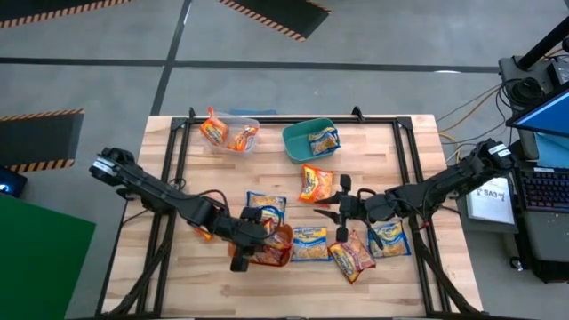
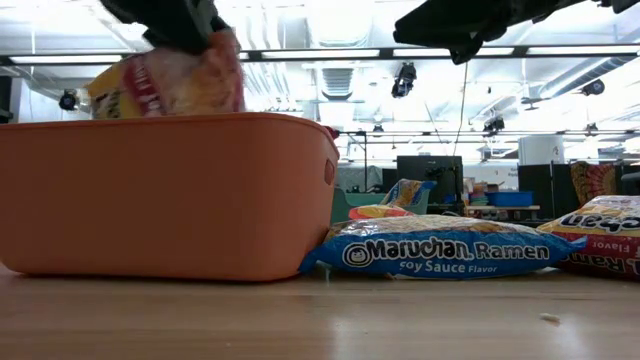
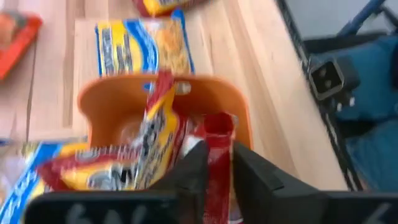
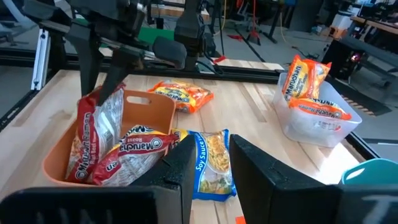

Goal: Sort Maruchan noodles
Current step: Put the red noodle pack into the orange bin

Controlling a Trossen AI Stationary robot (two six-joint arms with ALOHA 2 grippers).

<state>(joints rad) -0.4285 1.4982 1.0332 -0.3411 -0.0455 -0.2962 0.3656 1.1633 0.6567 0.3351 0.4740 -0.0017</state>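
Note:
My left gripper (image 1: 252,242) hovers over the orange tub (image 4: 155,106) near the table's front edge, shut on a dark red Maruchan packet (image 4: 93,137). A second dark red packet (image 4: 134,152) lies in the tub. My right gripper (image 1: 327,209) hangs open to the right of the tub, above the table, with nothing between its fingers. A blue packet (image 2: 440,250) lies flat on the table beside the tub. Another blue one (image 1: 265,203), an orange one (image 1: 316,182), a dark red one (image 1: 351,258) and a further blue one (image 1: 388,238) lie nearby. My left gripper pinches the dark red packet's upper end (image 3: 217,134) between its two fingers, slanting down from the table's left. The packet stands nearly upright below the fingers. Its lower end reaches down inside the orange tub, beside the packet that lies there.
At the back of the table a clear tub (image 1: 233,135) holds orange packets, and a teal tub (image 1: 298,142) holds a blue one. The black frame (image 1: 404,151) runs along the table's edges. Bare wood shows at the front left.

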